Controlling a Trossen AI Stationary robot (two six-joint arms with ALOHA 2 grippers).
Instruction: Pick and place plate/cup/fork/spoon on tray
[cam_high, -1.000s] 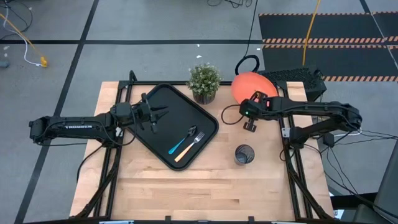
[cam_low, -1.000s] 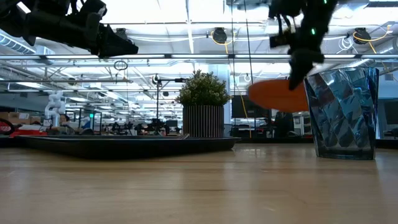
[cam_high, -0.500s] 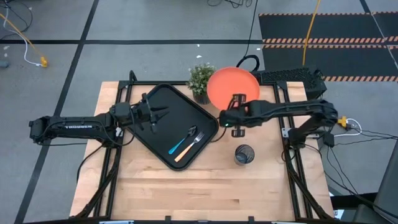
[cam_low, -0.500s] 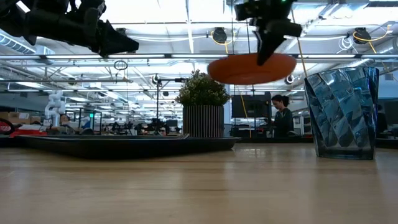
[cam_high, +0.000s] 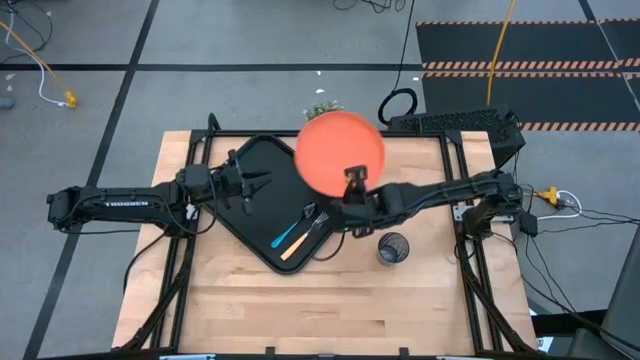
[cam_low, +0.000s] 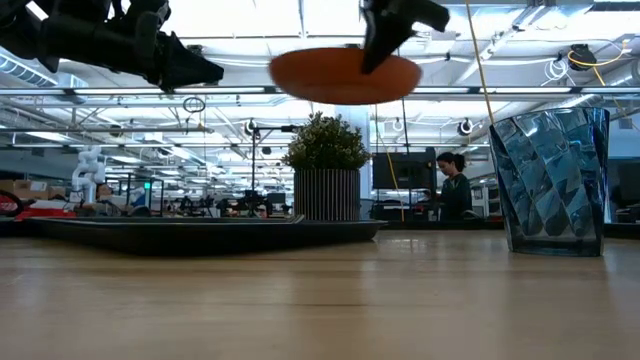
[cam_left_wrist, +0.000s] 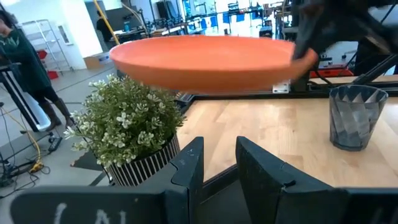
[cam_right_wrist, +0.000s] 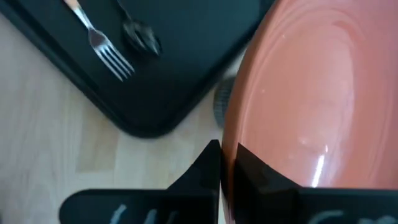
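The orange plate (cam_high: 338, 150) hangs high and level over the far right side of the black tray (cam_high: 255, 215), with my right gripper (cam_high: 351, 180) shut on its rim. On the tray's right part lie the blue-handled spoon (cam_high: 292, 232) and the orange-handled fork (cam_high: 306, 236). The grey cup (cam_high: 392, 248) stands upright on the wood to the right of the tray. My left gripper (cam_high: 256, 181) hovers open above the tray's far left part, with nothing between its fingers (cam_left_wrist: 189, 165). My right gripper pinches the plate's rim (cam_right_wrist: 231, 140) between its two fingers, one on the upper face and one beneath. It has the rim on the side toward the table's near edge (cam_high: 349, 172) and comes slanting down from the near right. The plate is lifted clear and about level (cam_low: 345, 75).
A potted green plant (cam_low: 325, 165) stands at the table's far edge behind the tray, mostly covered by the plate in the high view. A black case (cam_high: 460, 122) sits at the far right corner. Bare wood (cam_high: 320, 310) lies along the near side. A person (cam_low: 452, 185) stands in the room beyond.
My right gripper has carried the plate from the table's far right toward the left and up, to above the tray's far right side. The wrist has rolled, and the plate has gone from tilted to level.
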